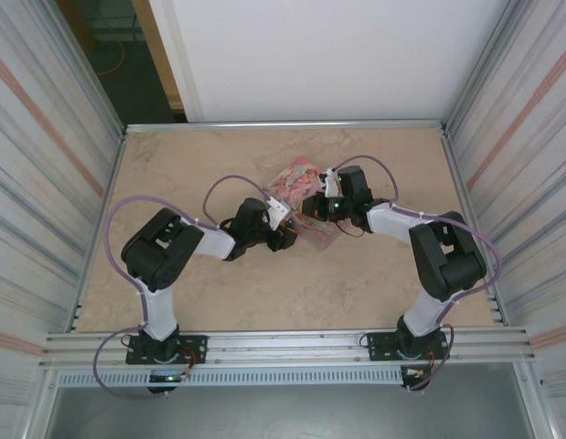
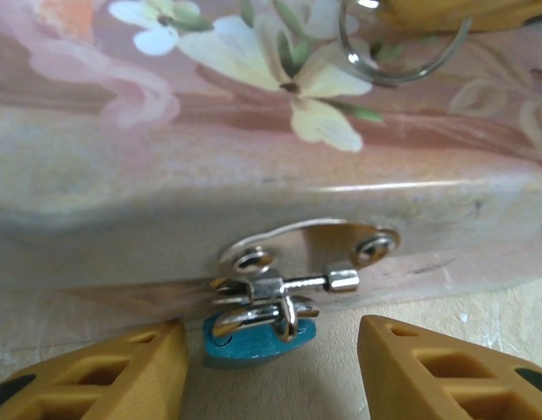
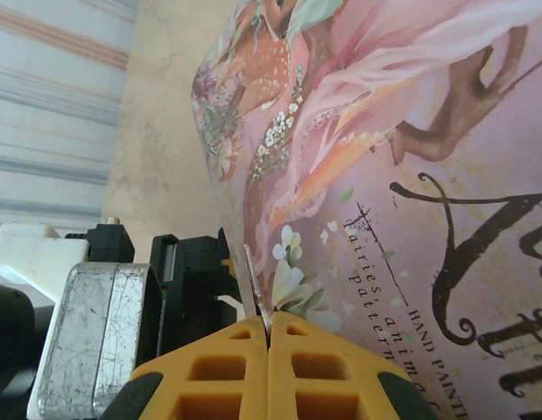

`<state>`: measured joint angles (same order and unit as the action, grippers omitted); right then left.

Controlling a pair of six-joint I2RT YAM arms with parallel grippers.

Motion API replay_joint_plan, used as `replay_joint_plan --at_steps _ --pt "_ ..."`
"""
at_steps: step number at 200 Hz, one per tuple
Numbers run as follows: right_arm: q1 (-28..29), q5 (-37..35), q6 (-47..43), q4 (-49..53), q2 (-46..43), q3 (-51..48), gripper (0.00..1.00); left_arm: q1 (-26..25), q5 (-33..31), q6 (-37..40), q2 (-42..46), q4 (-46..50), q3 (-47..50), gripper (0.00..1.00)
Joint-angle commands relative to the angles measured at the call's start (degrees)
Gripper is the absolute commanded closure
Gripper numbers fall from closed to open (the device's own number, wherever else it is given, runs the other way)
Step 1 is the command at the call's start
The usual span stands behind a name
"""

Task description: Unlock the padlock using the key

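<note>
The left gripper (image 2: 272, 337) is released: in its wrist view the two yellow fingers (image 2: 104, 372) stand wide apart and they touch nothing. The padlock (image 2: 256, 343) sits in the gap between them, a little closer to the left finger, just in front of the fingertips. It is small and blue-teal, and its thin silvery shackle (image 2: 253, 317) passes through the metal hasp (image 2: 310, 241) on the side wall of the pink tin (image 2: 122, 201). The body of the padlock hangs under the hasp, down at the beige table (image 2: 481, 319). Beyond the fingertips the wall of the tin goes up to a lid painted with pale flowers, and over this lid a silvery key ring (image 2: 402, 74) hangs under another yellow finger. The right gripper (image 3: 269, 328) is clenched: in its own wrist view the two yellow fingers are pressed together on the key (image 3: 256, 289), of which I can see only a narrow silvery edge that comes out ahead of the fingertips. Directly ahead of this gripper and to its right the illustrated lid of the tin rises, tilted, very close. To its left are black and grey parts of the other arm. From the top camera both grippers meet at the tin in the middle of the table, one on each side of it.
</note>
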<state>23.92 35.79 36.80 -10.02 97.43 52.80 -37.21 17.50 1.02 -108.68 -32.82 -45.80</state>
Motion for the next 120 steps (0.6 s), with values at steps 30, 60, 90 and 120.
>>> replay_joint_plan --at_steps 30,60,90,120 --pt "0.25 -0.14 -0.08 1.17 -2.31 -1.35 1.0 -1.64 -3.58 -0.43 0.2 0.76 -2.95 0.53" --pt "0.34 -0.06 0.38 1.18 -3.98 -1.47 1.0 -1.92 -3.34 -0.79 1.24 1.51 -3.31 0.59" --pt "0.24 -0.82 -0.14 2.71 -6.91 -1.86 1.0 -2.03 -2.03 -1.86 3.23 3.19 -3.2 0.63" --pt "-0.32 -1.97 -0.91 4.39 -10.22 -3.19 1.0 -2.08 -0.63 -3.62 5.54 6.29 -3.56 0.67"
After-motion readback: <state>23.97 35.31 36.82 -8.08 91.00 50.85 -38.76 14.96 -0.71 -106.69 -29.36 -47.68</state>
